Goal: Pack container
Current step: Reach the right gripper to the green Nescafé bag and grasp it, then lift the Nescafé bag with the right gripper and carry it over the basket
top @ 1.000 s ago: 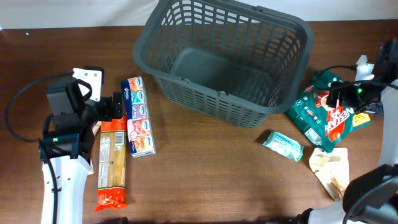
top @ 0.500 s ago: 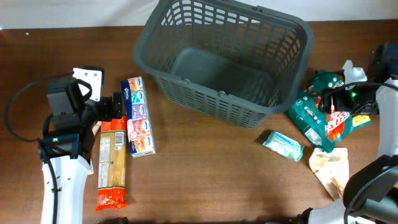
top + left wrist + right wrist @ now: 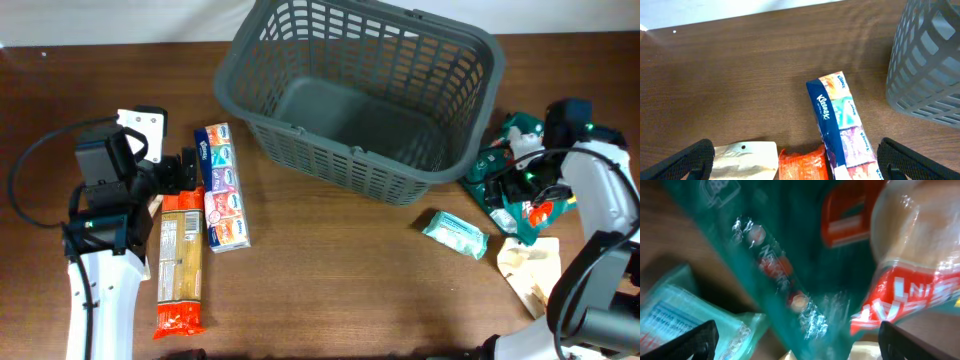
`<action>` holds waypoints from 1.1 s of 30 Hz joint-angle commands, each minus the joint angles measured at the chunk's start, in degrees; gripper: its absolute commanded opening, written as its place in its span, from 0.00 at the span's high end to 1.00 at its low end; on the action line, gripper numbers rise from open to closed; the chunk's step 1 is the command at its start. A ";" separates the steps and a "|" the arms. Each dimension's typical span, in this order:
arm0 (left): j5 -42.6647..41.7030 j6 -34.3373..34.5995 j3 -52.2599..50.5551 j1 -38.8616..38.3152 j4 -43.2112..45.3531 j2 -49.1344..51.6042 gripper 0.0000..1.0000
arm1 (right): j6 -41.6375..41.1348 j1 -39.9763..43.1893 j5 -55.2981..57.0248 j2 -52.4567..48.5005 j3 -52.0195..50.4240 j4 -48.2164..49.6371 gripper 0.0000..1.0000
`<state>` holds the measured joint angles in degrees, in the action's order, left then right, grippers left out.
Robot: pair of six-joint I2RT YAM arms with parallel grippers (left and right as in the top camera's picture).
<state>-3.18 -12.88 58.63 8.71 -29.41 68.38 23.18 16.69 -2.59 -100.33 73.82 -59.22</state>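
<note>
One green packet (image 3: 495, 176) beside the container (image 3: 340, 160)

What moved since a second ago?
The right gripper swung in over the green bag and came down close above it, open, gripping nothing yet. The left gripper, the container, the tissue pack and the orange packet stayed put.

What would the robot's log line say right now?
container: empty | left claw: open, by tissue pack | right claw: open, over green bag
</note>
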 commanded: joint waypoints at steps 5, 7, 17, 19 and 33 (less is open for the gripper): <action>0.00 -0.92 1.16 0.20 0.02 0.13 0.01 | -1.99 -0.15 10.25 -2.58 -5.42 9.57 0.01; 0.00 -0.92 1.16 0.20 0.04 0.13 0.01 | -2.89 -0.13 10.86 -4.33 -5.46 11.19 0.01; 0.00 -0.92 1.16 0.20 0.02 0.13 0.01 | -14.71 -0.11 13.14 -13.55 -5.46 14.16 0.36; 0.00 -0.92 1.16 0.20 0.02 0.13 0.01 | -17.94 0.48 13.18 -13.51 -5.35 15.21 0.82; 0.00 -0.92 1.16 0.20 0.02 0.13 0.01 | -30.97 6.51 -3.80 -10.99 -2.40 15.56 0.97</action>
<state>-3.20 -12.88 58.63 8.71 -29.39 68.38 -2.44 21.47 6.24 -108.68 73.06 -42.70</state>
